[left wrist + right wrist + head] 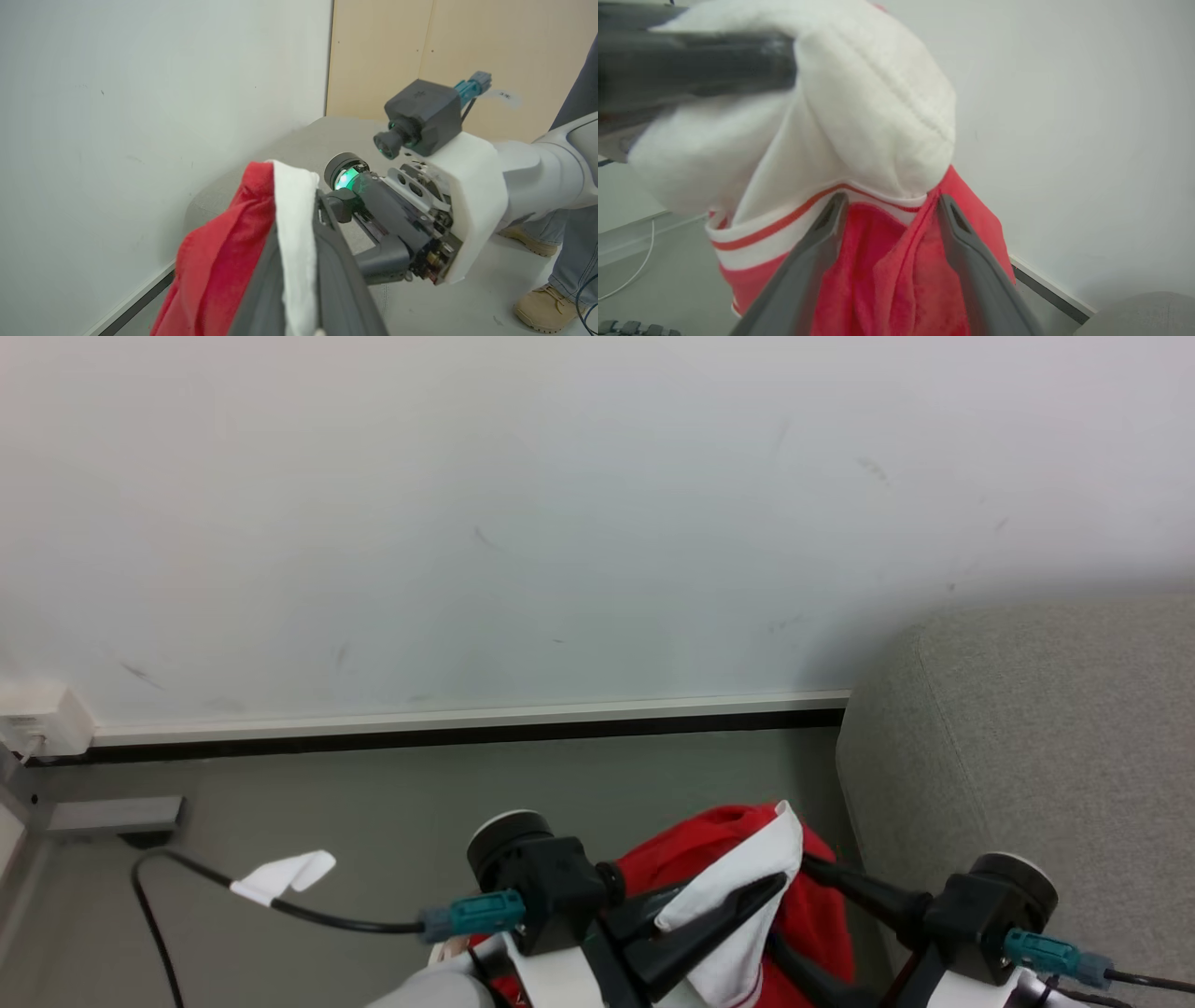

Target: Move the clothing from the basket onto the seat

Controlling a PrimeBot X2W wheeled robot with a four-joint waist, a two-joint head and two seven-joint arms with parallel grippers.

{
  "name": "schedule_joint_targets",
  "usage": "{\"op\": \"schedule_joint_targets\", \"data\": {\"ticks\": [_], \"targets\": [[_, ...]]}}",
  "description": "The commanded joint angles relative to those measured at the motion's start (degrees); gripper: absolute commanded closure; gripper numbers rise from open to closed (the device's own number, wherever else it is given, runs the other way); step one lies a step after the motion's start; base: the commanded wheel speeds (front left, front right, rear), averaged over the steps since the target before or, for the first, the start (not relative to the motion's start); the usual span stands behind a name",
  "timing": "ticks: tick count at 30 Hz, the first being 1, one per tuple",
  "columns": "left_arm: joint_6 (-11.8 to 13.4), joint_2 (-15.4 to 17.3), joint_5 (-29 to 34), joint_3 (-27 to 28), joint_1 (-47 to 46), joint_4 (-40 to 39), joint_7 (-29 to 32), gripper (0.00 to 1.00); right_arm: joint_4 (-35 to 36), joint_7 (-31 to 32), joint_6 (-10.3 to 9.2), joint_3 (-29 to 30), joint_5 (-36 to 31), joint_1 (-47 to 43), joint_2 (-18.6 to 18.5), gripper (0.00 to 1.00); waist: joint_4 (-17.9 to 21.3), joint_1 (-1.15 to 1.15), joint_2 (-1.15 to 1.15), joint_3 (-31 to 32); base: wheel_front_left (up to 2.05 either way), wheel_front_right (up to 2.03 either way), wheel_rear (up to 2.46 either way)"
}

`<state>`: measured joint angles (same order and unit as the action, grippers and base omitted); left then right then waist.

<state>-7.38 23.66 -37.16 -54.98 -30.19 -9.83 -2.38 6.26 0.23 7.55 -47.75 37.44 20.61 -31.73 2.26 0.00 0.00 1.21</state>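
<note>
The clothing (695,849), red with white panels, hangs in the air between both grippers, beside the grey seat (1046,737). My left gripper (761,891) reaches in from the left and is shut on a white fold; in its wrist view the white strip (294,242) is pinched between the fingers, with red cloth (219,261) draped to the left. My right gripper (890,200) comes in from the right, and a thick red bunch (887,280) fills the gap between its fingers. The basket is out of view.
A white wall with a baseboard (467,719) runs behind. A black cable with a white tag (280,877) hangs from my left gripper's camera above the grey floor; at the left is a wall socket (42,719). A person's legs and tan shoes (546,298) stand by the seat (317,140).
</note>
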Motion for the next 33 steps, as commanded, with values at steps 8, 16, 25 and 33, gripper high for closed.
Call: {"op": "schedule_joint_targets", "data": {"ticks": [8, 16, 25, 33], "targets": [[-0.12, 0.37, -2.73, -2.18, -2.27, 1.43, -2.31, 1.00, 0.37, -1.01, -0.12, -3.25, 5.06, 1.82, -1.17, 1.00, 0.38, 0.00, 0.00, -0.05, 0.00, 0.00, 0.00], [0.13, 0.82, -3.42, -2.28, -2.48, 3.47, -3.64, 1.00, -0.06, -3.29, -0.12, -2.61, 8.15, 1.09, -2.00, 1.00, 0.96, 0.00, 0.00, -0.22, 0.00, 0.00, 0.00], [1.11, -0.37, -2.99, -1.86, -1.58, 6.49, -5.89, 0.36, 0.33, -5.89, -0.12, -0.95, 10.40, -0.73, -1.47, 1.00, 1.89, 0.00, 0.00, -0.37, 0.00, 0.00, 0.00], [2.68, -0.90, -3.13, -1.73, 0.22, 9.25, -7.74, 0.00, -0.97, -7.64, -0.12, 1.73, 9.64, -2.04, -1.43, 1.00, 3.25, 0.00, 0.00, -0.35, 0.00, 0.00, 0.00]]}}
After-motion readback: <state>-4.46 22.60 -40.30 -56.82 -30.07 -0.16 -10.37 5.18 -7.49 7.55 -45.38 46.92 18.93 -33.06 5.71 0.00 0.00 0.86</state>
